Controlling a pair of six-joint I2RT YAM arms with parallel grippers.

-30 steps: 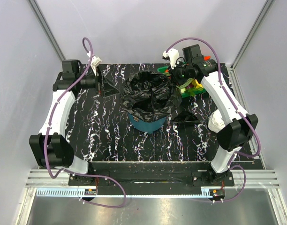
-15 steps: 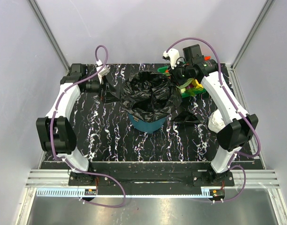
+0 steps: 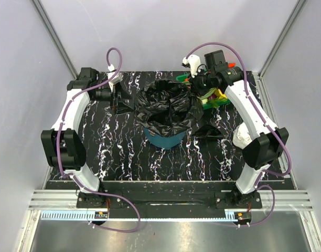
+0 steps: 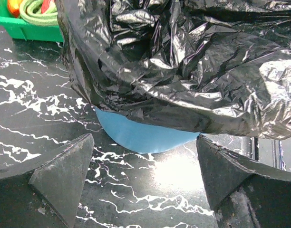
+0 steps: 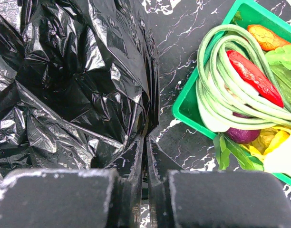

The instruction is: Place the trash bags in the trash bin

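Observation:
A glossy black trash bag point(image 3: 168, 105) is draped over the round teal trash bin point(image 3: 163, 139) at mid table, its film hanging down the walls. My right gripper point(image 3: 195, 84) stands at the bag's far right rim and is shut on the bag's edge point(image 5: 146, 138). My left gripper point(image 3: 118, 101) is raised at the bin's left side, open and empty. In the left wrist view, the bin's teal wall point(image 4: 136, 136) and the bag point(image 4: 183, 61) lie just beyond the gripper point(image 4: 144, 142). Another piece of black film point(image 3: 209, 131) lies on the table right of the bin.
A green tray point(image 3: 217, 101) of vegetables sits just right of the bin, close to the right gripper; its rim point(image 5: 183, 111) shows in the right wrist view. A white plastic wad point(image 3: 243, 135) lies near the right arm. The table is black marble-patterned.
The left arm has lowered its open gripper a little and turned it at the bin's left side. The right arm and the bag have not moved.

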